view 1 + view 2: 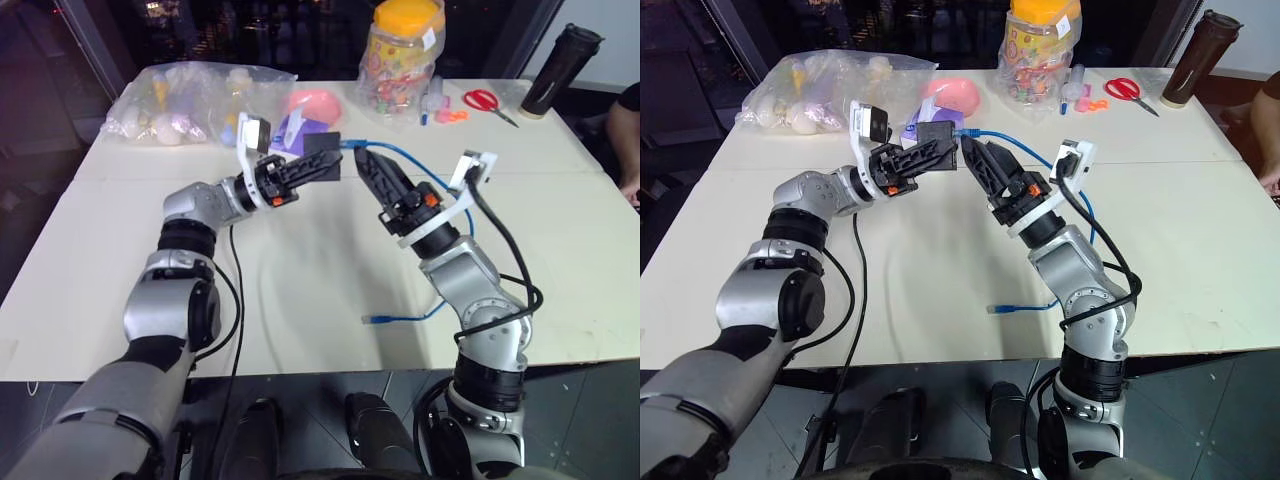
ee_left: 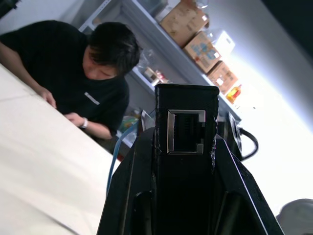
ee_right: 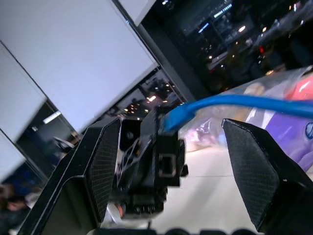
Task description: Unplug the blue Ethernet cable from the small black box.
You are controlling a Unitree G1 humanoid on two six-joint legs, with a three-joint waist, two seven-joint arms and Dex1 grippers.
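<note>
My left gripper [image 1: 318,166] is shut on the small black box [image 1: 322,156] and holds it raised over the table [image 1: 300,270]. In the left wrist view an empty port faces out of the small black box [image 2: 186,132], between the fingers [image 2: 128,196]. The blue Ethernet cable [image 1: 412,163] reaches the box's right side, arcs behind my right arm and ends in a loose plug [image 1: 380,318] on the table. My right gripper [image 1: 373,166] stands open just right of the box. The blue Ethernet cable [image 3: 234,102] crosses between its fingers [image 3: 105,156] untouched, its end meeting the small black box [image 3: 156,161].
At the back of the table stand a clear bag of items [image 1: 190,100], a pink object [image 1: 315,103], a purple-and-white tissue box [image 1: 295,128], a candy jar [image 1: 400,55], red scissors [image 1: 485,100] and a dark bottle [image 1: 560,70]. A person [image 1: 630,130] leans at the right edge.
</note>
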